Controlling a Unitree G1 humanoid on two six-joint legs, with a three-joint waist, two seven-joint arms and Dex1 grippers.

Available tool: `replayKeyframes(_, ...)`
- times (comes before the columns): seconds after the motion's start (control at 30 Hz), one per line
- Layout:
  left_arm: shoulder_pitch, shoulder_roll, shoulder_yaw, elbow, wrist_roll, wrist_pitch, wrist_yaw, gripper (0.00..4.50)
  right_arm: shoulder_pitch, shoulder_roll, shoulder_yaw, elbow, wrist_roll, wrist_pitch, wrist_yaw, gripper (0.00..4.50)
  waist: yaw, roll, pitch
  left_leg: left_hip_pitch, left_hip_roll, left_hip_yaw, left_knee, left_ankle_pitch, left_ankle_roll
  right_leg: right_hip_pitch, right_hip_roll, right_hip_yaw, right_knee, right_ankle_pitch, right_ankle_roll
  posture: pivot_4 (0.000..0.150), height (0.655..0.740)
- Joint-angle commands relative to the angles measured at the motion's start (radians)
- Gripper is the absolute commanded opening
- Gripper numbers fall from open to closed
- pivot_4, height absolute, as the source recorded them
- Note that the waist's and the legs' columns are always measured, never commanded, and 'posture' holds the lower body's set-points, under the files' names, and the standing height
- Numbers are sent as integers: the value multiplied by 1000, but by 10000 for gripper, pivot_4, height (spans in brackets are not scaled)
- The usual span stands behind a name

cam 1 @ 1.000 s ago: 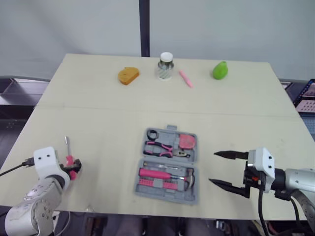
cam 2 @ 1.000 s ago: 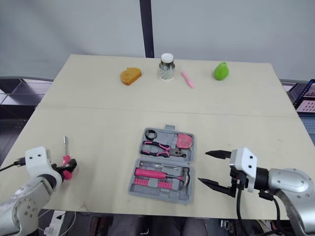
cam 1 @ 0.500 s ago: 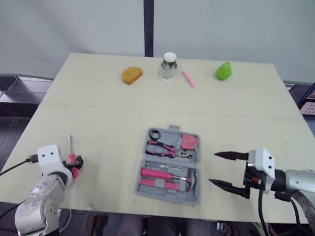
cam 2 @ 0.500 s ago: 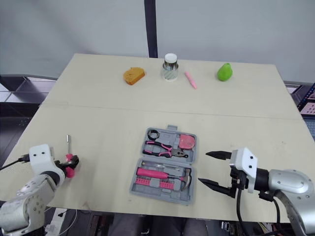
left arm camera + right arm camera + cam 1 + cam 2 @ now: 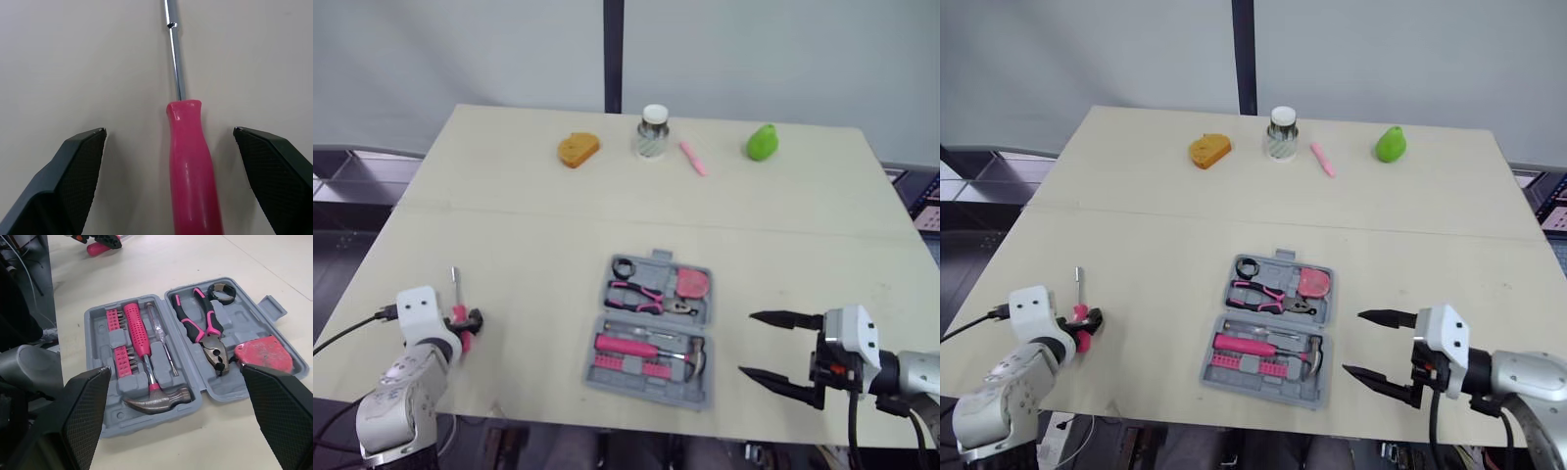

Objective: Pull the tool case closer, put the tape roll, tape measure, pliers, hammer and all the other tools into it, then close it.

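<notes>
Reaching for: the pink screwdriver point(image 5: 190, 161), the one tool lying outside the tool case point(image 5: 244, 316).
Screwdriver's place: flat on the table point(image 5: 529, 225) at the robot's left, near the front edge and well apart from the case.
Long axis: handle toward the robot, steel shaft pointing away toward the far side, roughly in line with the way the left fingers point.
Left gripper point(image 5: 168, 132): spread wide, one finger on each side of the pink handle, with bare table between each pad and the handle; nothing is gripped.
Key relation: the handle sits between the fingers and slightly nearer the right-hand one, so a straight squeeze should catch it across its width.
Right gripper point(image 5: 746, 343): also wide apart and empty, hovering just beside the case's right side.
Nearer arm: the left, by far.
Case: open, in the middle of the table near the front edge, between the two arms.
Case contents: pliers point(image 5: 203, 328), hammer point(image 5: 146, 357), tape measure point(image 5: 264, 355) and tape roll point(image 5: 221, 291), all seated.
Carry direction: from the handle, the case lies toward the robot's right.
</notes>
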Motion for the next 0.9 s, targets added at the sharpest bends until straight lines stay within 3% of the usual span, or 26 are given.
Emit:
replayKeyframes(0.03,-18,11,-5,8,20,-28,-10,45000,13,-7,-39,-23,4,-21,15,44620,0,0,0,0,0,0,0,0,0,0,0,0,0,0,0,1500,6950)
replayKeyframes(0.37,-22,-15,-8,21,18,-30,-7,45000,9,-5,-38,-19,-9,-23,6,44620,0,0,0,0,0,0,0,0,0,0,0,0,0,0,0,1500,6950)
replayKeyframes(0.5,-18,-28,-3,21,20,-33,1,32496,1,-5,-34,-11,-15,-23,5,45000,-1,0,0,0,0,0,0,0,0,0,0,0,0,0,0,1500,6950)
replayKeyframes(0.67,-18,-30,-3,27,24,-42,2,6308,-6,-4,-28,-5,-22,-21,3,45000,-1,0,0,0,0,0,0,0,0,0,0,0,0,0,0,1500,6950)
replayKeyframes(0.9,-18,-12,-1,13,30,-32,-2,6035,-8,-1,-23,1,-30,-21,-1,45000,-1,0,0,0,0,0,0,0,0,0,0,0,0,0,0,1500,6950)
